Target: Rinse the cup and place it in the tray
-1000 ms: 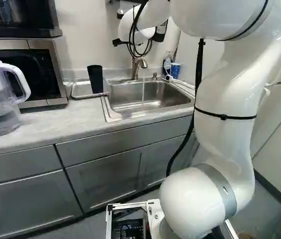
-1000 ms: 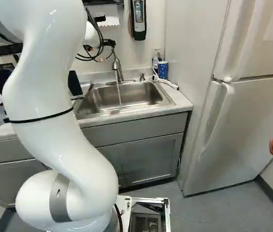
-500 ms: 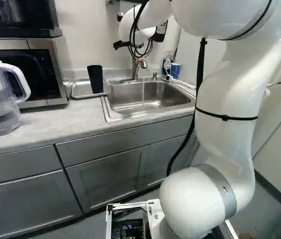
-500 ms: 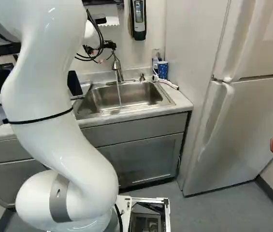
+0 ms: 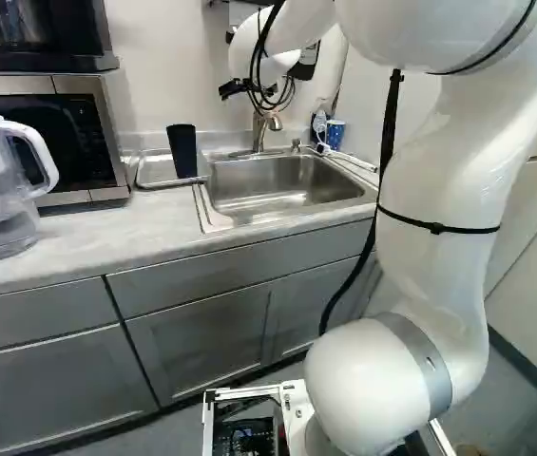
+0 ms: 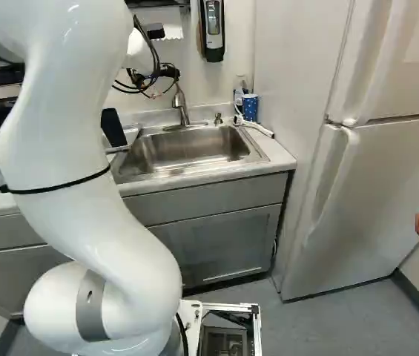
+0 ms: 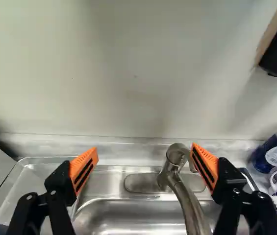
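Showing broadly in left base view, tray point(image 5: 156, 170), barely in right.

1 black cup point(image 6: 113, 128) — just left of the sink point(image 6: 183, 178).

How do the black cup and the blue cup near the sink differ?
The black cup looks taller and plain, while the blue cup is shorter, with light spots. The black cup stands on the tray; the blue cup stands on the sink's other side. Neither is in the basin.
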Available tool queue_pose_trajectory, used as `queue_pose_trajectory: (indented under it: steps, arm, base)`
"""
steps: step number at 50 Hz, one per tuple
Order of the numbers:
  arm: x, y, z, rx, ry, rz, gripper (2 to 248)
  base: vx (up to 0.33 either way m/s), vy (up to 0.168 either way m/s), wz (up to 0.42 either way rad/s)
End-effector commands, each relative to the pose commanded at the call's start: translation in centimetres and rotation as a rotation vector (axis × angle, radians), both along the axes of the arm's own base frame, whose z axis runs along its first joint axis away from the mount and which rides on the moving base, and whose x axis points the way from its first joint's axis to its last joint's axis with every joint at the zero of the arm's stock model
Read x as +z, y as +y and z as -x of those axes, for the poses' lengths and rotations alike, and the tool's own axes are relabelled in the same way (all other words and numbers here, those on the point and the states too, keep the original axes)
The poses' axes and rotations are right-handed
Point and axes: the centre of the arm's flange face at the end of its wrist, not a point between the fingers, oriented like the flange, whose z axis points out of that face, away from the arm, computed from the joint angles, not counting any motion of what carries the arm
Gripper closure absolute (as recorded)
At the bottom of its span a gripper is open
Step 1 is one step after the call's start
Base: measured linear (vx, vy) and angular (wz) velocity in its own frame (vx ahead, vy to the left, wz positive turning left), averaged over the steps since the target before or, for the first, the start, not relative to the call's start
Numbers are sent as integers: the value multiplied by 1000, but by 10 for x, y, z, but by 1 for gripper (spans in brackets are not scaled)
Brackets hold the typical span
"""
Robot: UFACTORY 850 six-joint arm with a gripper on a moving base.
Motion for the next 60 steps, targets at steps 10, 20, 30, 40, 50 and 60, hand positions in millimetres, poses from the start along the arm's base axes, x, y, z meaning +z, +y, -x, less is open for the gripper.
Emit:
queue_pose_trajectory:
  steps: [10,20,30,40,50,60]
  arm:
    - [0,0,0,0,-1,0,3]
    - [5,3,1,9,-51,-12,3]
    - [8,12,15,29,-78,-20,3]
    - [9,20,32,50,-75,-20,3]
    - [10,29,49,72,-72,-20,3]
    - [9,34,69,88,-57,-17,3]
  base:
    - [0,0,0]
    - [0,0,0]
    - [0,0,0]
    - [0,0,0]
    - [0,0,0]
    - [0,0,0]
